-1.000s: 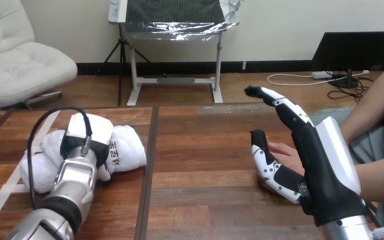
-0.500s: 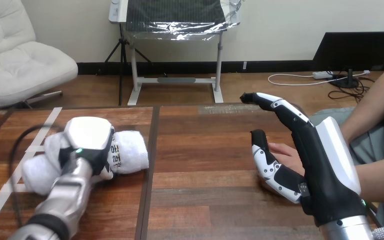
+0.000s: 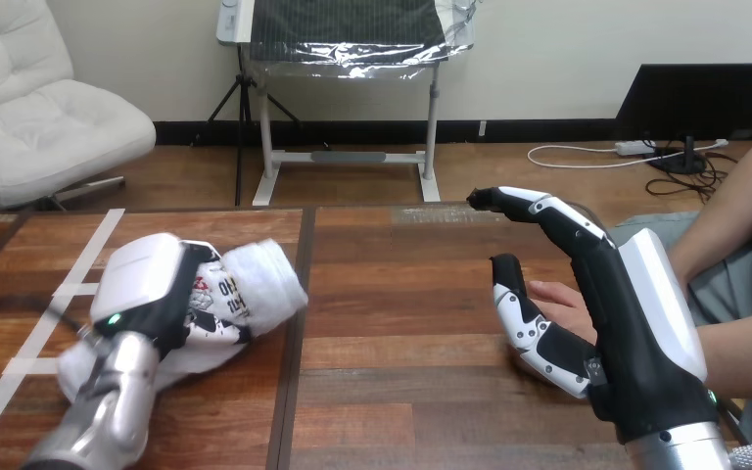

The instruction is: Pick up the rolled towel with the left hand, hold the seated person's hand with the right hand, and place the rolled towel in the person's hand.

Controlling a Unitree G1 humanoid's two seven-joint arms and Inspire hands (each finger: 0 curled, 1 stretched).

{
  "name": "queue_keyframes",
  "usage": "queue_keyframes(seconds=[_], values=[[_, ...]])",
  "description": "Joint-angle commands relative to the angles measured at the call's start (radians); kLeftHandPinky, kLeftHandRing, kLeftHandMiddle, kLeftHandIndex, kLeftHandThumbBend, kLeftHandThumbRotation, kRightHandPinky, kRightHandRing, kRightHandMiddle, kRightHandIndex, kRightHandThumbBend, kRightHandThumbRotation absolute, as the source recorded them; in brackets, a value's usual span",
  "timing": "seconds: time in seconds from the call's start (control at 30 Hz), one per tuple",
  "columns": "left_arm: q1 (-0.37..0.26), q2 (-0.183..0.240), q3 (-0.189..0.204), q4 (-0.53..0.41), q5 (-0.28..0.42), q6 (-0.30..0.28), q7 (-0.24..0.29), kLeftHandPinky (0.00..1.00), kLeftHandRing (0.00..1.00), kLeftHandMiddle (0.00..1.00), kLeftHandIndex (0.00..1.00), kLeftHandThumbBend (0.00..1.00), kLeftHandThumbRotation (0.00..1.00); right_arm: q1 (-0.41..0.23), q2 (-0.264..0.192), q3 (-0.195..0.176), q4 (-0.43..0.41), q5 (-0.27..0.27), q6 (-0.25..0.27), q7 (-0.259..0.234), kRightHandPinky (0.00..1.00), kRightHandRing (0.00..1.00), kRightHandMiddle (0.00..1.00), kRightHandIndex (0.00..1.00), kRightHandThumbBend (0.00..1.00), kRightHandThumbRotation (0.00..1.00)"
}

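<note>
The white rolled towel [image 3: 267, 281] lies slanted on the wooden table [image 3: 401, 264] at the left, its far end pointing right. My left hand [image 3: 145, 291] is closing on its middle, fingers curling round it. At the right, my right hand [image 3: 636, 323] stands edge-up and open, fingers stretched forward and thumb pointing up. The person's hand [image 3: 560, 302] lies on the table just behind my right thumb, beside the palm; I cannot tell whether they touch.
The person's forearm [image 3: 749, 348] comes in from the right edge. White tape strips [image 3: 76, 266] mark the table's left part. A dark seam [image 3: 294, 333] splits the tabletop between my hands.
My left hand has swung the towel's right end rightward. My right hand's fingers have curled slightly inward; the person's hand has stayed put.
</note>
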Motion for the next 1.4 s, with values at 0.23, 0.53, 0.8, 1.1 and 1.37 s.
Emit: queue_keyframes(seconds=[0.23,0.53,0.8,1.1,1.37], values=[[0.028,-0.041,0.095,-0.041,-0.103,-0.184,0.016,0.36,0.41,0.47,0.52,0.65,0.00,-0.042,-0.001,-0.006,-0.037,0.008,-0.004,-0.003,0.87,0.82,0.80,0.76,0.05,0.00],[0.048,-0.058,0.123,-0.056,-0.122,-0.274,0.038,0.36,0.40,0.47,0.53,0.66,0.03,-0.043,-0.003,-0.009,-0.032,0.015,-0.008,-0.004,0.87,0.82,0.80,0.76,0.05,0.00],[0.069,-0.098,0.192,-0.063,-0.221,-0.364,-0.052,0.37,0.40,0.47,0.52,0.68,0.02,-0.043,0.002,-0.007,-0.038,0.010,0.006,-0.002,0.87,0.82,0.79,0.76,0.04,0.00],[0.101,-0.179,0.310,-0.107,-0.466,-0.418,-0.317,0.39,0.41,0.46,0.51,0.71,0.03,-0.042,0.005,-0.007,-0.042,0.010,0.013,-0.003,0.87,0.82,0.79,0.77,0.05,0.00],[0.141,-0.277,0.418,-0.236,-0.788,-0.307,-0.650,0.40,0.42,0.46,0.50,0.75,0.00,-0.043,0.008,-0.009,-0.044,0.012,0.021,-0.002,0.89,0.84,0.81,0.79,0.05,0.00]])
